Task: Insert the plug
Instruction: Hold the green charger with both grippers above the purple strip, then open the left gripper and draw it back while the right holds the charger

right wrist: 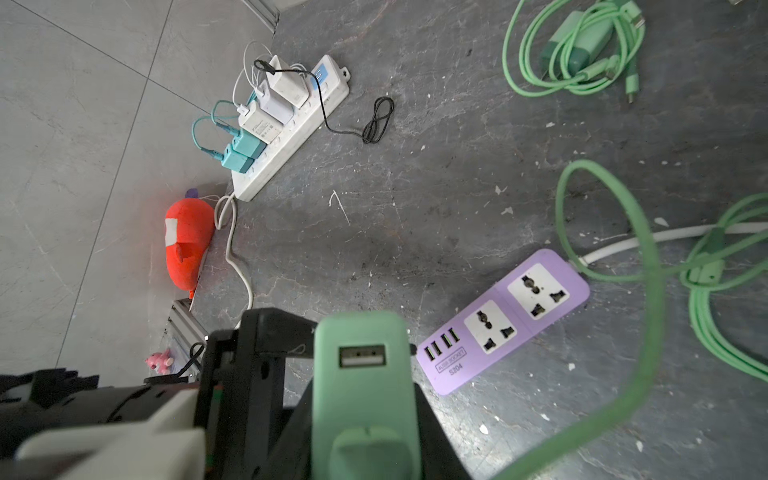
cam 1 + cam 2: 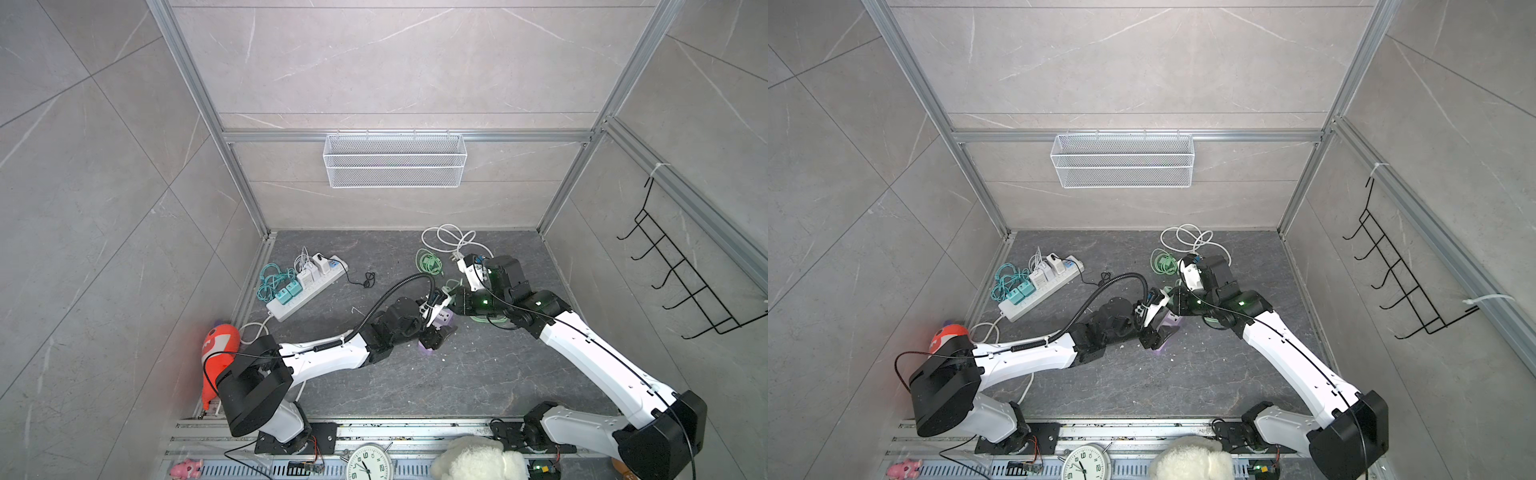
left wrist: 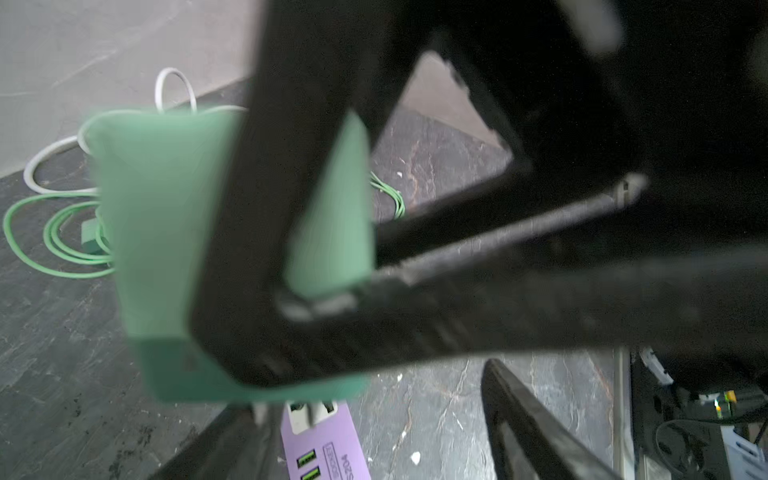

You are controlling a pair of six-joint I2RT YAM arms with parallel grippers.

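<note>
Within right jaws, seemingly: plug (image 1: 360, 374)

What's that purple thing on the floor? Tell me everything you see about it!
The purple power strip is a flat plastic bar lying face up on the dark floor. It has two white sockets, both empty, four USB ports and a printed label reading S204. A white cord leaves one end, where a green cable crosses the cord.
</note>
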